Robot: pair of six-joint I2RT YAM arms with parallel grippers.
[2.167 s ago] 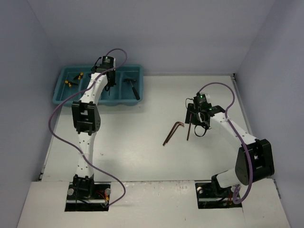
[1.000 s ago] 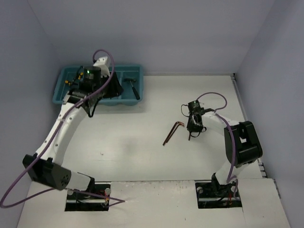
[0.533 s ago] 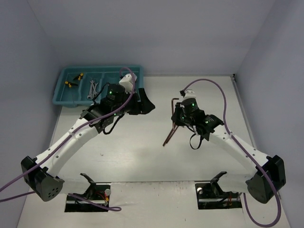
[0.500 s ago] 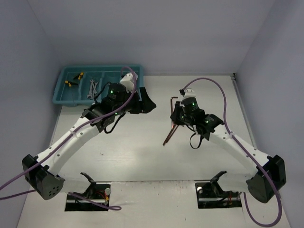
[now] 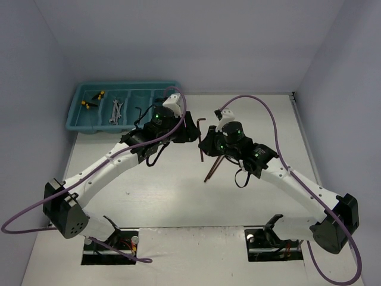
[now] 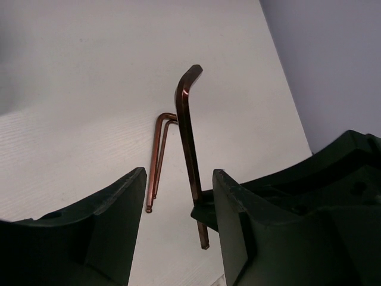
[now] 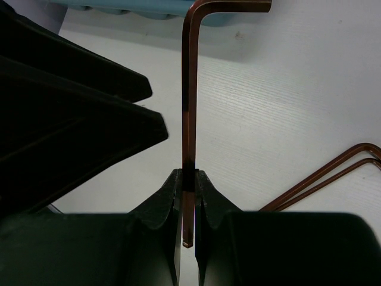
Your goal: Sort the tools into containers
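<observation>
Right wrist: right gripper (image 7: 189,179) pinches the dark red key (image 7: 189,89) low on its shaft, mid-table, in the air. Left gripper (image 6: 178,179) is spread around the shaft, off-centre. Centre it, clamp above the right fingers, then release toward the tray (image 5: 80,122).

White tabletop (image 5: 178,196); pale lilac walls (image 5: 178,42) around it
</observation>
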